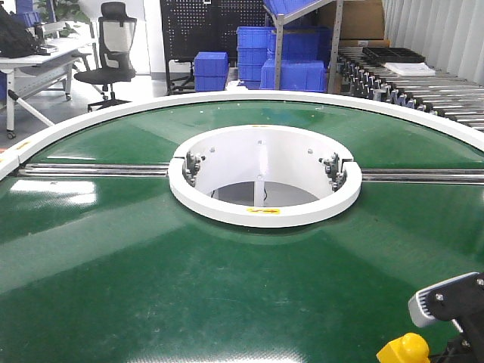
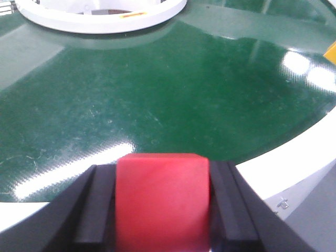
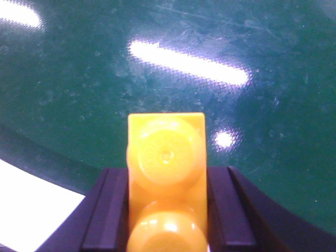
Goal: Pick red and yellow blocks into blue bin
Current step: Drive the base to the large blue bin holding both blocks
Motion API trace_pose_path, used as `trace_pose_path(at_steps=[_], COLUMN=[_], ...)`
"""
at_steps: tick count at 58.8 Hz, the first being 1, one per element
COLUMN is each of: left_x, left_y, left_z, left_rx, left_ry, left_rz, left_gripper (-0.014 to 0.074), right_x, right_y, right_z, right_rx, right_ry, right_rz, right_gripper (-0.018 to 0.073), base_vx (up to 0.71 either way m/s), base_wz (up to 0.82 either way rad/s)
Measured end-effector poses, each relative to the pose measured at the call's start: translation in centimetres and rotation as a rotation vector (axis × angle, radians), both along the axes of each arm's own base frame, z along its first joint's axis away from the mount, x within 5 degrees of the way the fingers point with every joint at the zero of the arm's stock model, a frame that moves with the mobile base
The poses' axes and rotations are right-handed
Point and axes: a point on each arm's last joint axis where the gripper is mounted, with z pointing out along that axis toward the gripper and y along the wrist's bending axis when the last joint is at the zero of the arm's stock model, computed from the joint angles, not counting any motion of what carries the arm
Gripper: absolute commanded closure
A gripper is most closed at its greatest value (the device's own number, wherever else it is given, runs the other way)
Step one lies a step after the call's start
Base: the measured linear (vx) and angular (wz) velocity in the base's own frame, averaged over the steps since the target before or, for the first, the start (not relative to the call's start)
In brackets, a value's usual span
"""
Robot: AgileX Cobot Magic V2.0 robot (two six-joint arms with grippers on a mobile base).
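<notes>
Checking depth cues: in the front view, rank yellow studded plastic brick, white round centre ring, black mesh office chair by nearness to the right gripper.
1. Yellow studded plastic brick: held in right gripper.
2. White round centre ring: table middle.
3. Black mesh office chair: far left.

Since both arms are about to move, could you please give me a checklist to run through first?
1. Red cube clamped in the left gripper: ok.
2. Yellow brick clamped in the right gripper: ok.
3. Blue bin in view: not ok; only stacked blue crates show far behind.
4. Route to the bin: cannot tell.
</notes>
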Motion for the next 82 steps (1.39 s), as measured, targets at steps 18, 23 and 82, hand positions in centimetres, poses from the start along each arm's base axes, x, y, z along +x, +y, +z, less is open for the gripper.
trace_pose_path(at_steps=[18, 23, 82], left_x=[-0.27, -0.27, -0.27], left_y=[0.06, 0.06, 0.06], left_z=[-0.06, -0.06, -0.06], left_rx=[0.001, 0.001, 0.001], left_ry=[-0.001, -0.001, -0.001], left_rz=[-0.003, -0.003, -0.003], left_gripper=[0.0362, 0.0362, 0.0362], right_x=[0.00, 0.00, 0.00], right_y=[0.00, 0.00, 0.00], right_z=[0.00, 0.00, 0.00], right_rx=[0.000, 0.000, 0.000], right_ry=[0.000, 0.000, 0.000], right_rz=[0.000, 0.000, 0.000], right_gripper=[0.0328, 0.0328, 0.0328], base_vx=[0.00, 0.00, -0.01], base_wz=[0.00, 0.00, 0.02])
